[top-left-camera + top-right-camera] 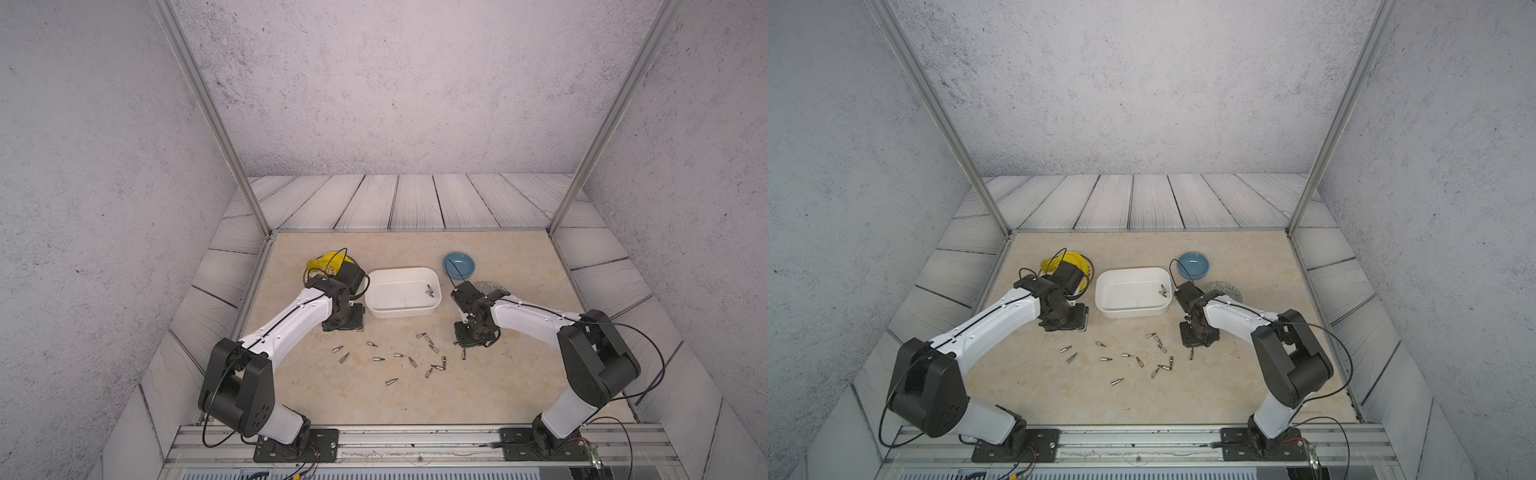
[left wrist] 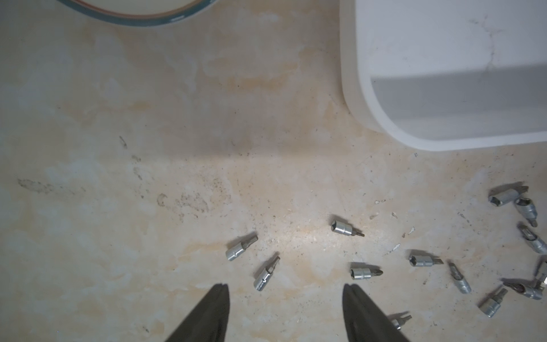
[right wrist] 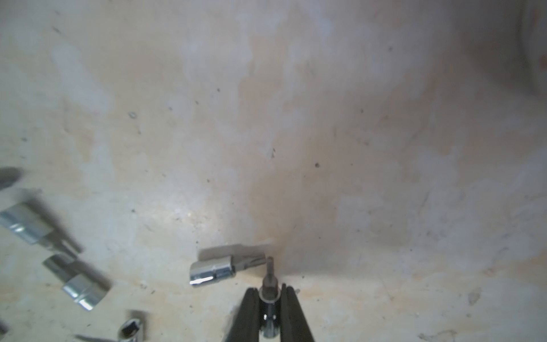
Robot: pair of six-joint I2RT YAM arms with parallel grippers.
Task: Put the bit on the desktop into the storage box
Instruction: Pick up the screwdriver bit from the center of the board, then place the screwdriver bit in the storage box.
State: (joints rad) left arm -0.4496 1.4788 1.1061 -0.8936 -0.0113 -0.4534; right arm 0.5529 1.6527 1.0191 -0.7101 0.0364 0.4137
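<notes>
Several small silver bits lie scattered on the beige desktop in front of the white storage box. Two bits lie inside the box at its right end. My right gripper is low over the desktop, right of the scatter, shut on one bit whose tip points out past the fingertips. Another bit lies just beside that tip. My left gripper hangs open above the left bits, with nothing between its fingers. A corner of the box shows in the left wrist view.
A blue bowl stands behind the right arm, and a grey-patterned bowl is partly hidden by it. A yellow object in a dish sits behind the left wrist. Aluminium rails edge the front.
</notes>
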